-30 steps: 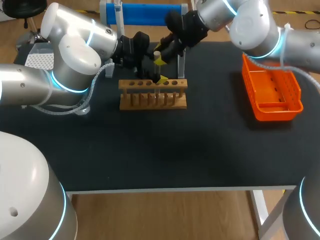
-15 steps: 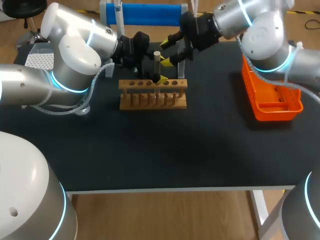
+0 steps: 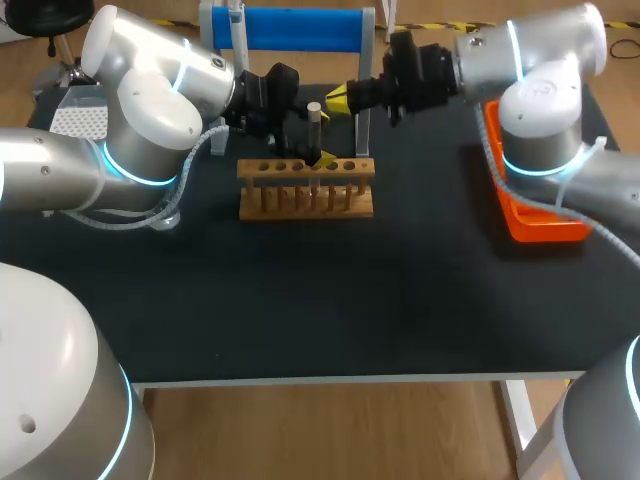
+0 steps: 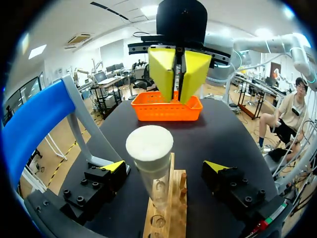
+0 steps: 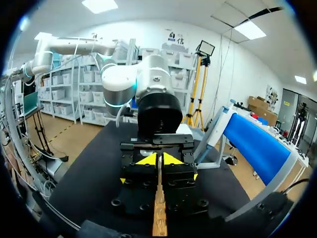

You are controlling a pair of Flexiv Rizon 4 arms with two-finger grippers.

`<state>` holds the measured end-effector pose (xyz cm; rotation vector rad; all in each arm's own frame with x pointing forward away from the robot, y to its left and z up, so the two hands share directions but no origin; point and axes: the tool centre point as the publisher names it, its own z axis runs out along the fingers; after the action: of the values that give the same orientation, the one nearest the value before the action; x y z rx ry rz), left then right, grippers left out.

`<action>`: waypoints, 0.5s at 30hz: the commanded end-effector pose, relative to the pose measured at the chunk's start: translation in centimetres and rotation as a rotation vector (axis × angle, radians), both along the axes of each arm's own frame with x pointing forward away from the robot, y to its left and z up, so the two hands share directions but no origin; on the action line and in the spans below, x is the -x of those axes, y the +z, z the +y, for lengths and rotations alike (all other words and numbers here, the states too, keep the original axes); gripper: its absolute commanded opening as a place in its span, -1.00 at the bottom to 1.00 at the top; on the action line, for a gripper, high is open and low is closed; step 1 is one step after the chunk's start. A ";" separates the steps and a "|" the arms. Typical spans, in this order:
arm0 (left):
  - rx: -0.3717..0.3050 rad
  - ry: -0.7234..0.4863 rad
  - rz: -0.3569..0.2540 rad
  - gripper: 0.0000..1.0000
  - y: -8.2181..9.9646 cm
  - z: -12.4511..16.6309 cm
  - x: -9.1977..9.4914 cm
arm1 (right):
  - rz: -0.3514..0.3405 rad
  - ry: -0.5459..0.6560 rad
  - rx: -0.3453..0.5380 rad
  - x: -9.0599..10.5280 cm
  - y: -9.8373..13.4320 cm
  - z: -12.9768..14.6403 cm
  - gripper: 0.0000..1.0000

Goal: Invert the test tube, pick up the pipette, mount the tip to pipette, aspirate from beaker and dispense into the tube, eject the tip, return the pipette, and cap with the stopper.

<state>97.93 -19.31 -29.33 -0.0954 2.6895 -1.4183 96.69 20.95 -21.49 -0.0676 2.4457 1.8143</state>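
Left claw [image 4: 165, 167] spread, gaps either side of test tube [image 4: 157, 187].

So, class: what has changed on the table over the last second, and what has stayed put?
The right gripper came away from the stopper atop the test tube and drew back to the robot's right. The left gripper, test tube, rack and orange basket stayed put.

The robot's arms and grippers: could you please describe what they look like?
The left arm and right arm are rounded silver-grey segments with glowing cyan rings at the joints and pale cables looped alongside. The left gripper and right gripper are black, bolted blocks with bright yellow tips.
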 end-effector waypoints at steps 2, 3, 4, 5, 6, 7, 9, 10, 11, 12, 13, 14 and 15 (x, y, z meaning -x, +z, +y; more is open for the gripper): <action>-0.001 -0.003 0.003 1.00 0.0 0.0 -0.1 | 0.015 0.016 -0.146 -0.1 -0.1 0.3 -1.00; -0.001 -0.003 0.003 1.00 0.0 0.0 -0.1 | 0.024 0.020 -0.168 -0.1 0.0 0.4 -1.00; -0.001 -0.003 0.003 1.00 0.0 0.0 -0.1 | 0.027 0.019 -0.179 -0.2 0.1 0.5 -1.00; -0.001 -0.003 0.003 1.00 0.0 0.0 -0.1 | 0.028 0.019 -0.180 -0.2 0.2 0.5 -1.00; -0.001 -0.003 0.003 1.00 0.0 0.0 -0.1 | 0.036 0.022 -0.195 -0.3 0.3 0.7 -1.00; -0.001 -0.003 0.003 1.00 0.0 0.0 -0.1 | 0.038 0.024 -0.201 -0.3 0.4 0.7 -1.00; -0.001 -0.003 0.003 1.00 0.0 0.0 -0.1 | 0.046 0.028 -0.216 -0.4 0.6 0.9 -1.00; -0.001 -0.003 0.003 1.00 0.0 0.0 -0.1 | 0.049 0.030 -0.223 -0.4 0.7 1.0 -1.00; -0.001 -0.003 0.003 1.00 0.0 0.0 -0.1 | 0.054 0.031 -0.232 -0.4 0.8 1.1 -1.00; -0.001 -0.003 0.003 1.00 0.0 0.0 -0.1 | 0.056 0.032 -0.239 -0.5 0.9 1.2 -1.00; -0.001 -0.003 0.003 1.00 0.0 0.0 -0.1 | 0.058 0.032 -0.242 -0.6 0.9 1.3 -1.00; -0.001 -0.003 0.003 1.00 0.0 0.0 -0.1 | 0.066 0.033 -0.253 -0.7 1.0 1.4 -1.00; -0.001 -0.003 0.003 1.00 0.0 0.0 -0.1 | 0.072 0.035 -0.263 -0.7 1.0 1.5 -1.00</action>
<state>97.93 -19.31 -29.33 -0.0955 2.6895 -1.4183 96.90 22.12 -20.18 -0.0166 2.2528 2.1445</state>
